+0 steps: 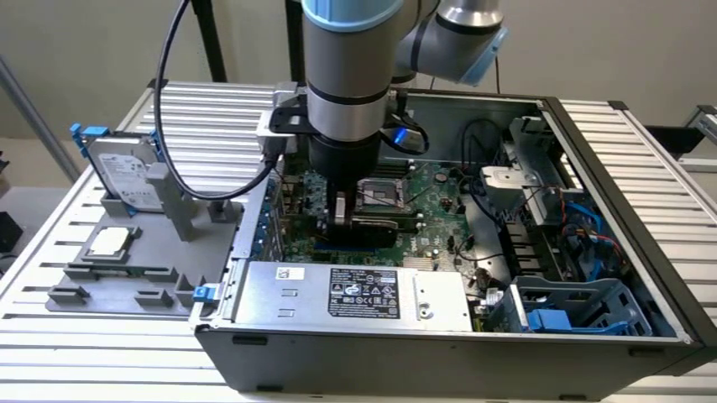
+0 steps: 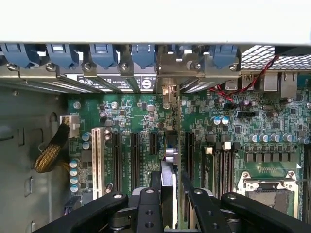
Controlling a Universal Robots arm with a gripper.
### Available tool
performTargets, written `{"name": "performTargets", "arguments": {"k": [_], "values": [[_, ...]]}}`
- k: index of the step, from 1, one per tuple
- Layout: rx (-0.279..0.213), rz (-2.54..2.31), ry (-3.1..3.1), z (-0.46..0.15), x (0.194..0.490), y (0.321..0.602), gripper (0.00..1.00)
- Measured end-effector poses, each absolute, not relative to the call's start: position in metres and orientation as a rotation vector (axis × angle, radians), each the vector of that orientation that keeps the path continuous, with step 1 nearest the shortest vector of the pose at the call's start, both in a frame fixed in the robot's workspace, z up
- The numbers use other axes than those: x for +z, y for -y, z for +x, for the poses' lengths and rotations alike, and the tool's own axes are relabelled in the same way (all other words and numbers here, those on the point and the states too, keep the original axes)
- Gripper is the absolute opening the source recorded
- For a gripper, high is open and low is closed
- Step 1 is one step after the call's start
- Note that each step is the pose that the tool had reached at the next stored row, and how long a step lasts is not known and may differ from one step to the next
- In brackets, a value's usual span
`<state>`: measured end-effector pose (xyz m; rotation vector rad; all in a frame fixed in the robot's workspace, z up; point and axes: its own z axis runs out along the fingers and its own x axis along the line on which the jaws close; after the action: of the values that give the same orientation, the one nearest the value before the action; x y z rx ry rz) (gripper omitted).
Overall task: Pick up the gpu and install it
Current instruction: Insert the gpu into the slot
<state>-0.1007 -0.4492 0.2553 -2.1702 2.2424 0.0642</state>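
Note:
My gripper reaches down inside the open computer case, over the green motherboard. It is shut on the gpu, a thin dark card held on edge just above the board. In the wrist view the gpu appears edge-on between my two black fingers. It lies along an expansion slot, between other black slots. Its silver end bracket reaches the case's rear panel among the blue slot clips. Whether the card's edge sits in the slot I cannot tell.
A silver hard drive in a blue frame stands on a grey fixture at the exterior view's left, outside the case. The power supply lies along the case's near wall. The CPU socket, a blue drive cage and loose cables crowd the interior.

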Motion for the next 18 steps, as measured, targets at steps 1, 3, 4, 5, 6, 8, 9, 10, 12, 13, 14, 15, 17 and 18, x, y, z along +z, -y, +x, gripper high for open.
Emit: {"name": "performTargets", "arguments": {"k": [1, 3, 4, 5, 6, 8, 9, 10, 12, 13, 14, 15, 17, 18], "values": [[0.064, -2.170, -2.242, -0.1008, 0.2552, 0.4491, 0.00], [0.065, -2.170, -2.242, -0.1009, 0.2548, 0.4487, 0.00], [0.064, -2.170, -2.243, -0.1009, 0.2548, 0.4484, 0.00], [0.064, -2.170, -2.243, -0.1009, 0.2548, 0.4479, 0.00], [0.064, -2.170, -2.243, -0.1009, 0.2548, 0.4475, 0.00], [0.064, -2.171, -2.243, -0.1008, 0.2547, 0.4467, 0.00], [0.065, -2.170, -2.243, -0.1008, 0.2545, 0.4464, 0.00], [0.064, -2.170, -2.243, -0.1008, 0.2544, 0.4461, 0.00], [0.065, -2.170, -2.243, -0.1008, 0.2539, 0.4459, 0.00], [0.065, -2.170, -2.243, -0.1009, 0.2536, 0.4459, 0.00], [0.065, -2.170, -2.243, -0.1008, 0.2533, 0.4459, 0.00], [0.065, -2.170, -2.243, -0.1008, 0.2531, 0.4459, 0.00], [0.065, -2.170, -2.243, -0.1008, 0.2525, 0.4458, 0.00], [0.064, -2.170, -2.243, -0.1008, 0.2523, 0.4457, 0.00]]}}
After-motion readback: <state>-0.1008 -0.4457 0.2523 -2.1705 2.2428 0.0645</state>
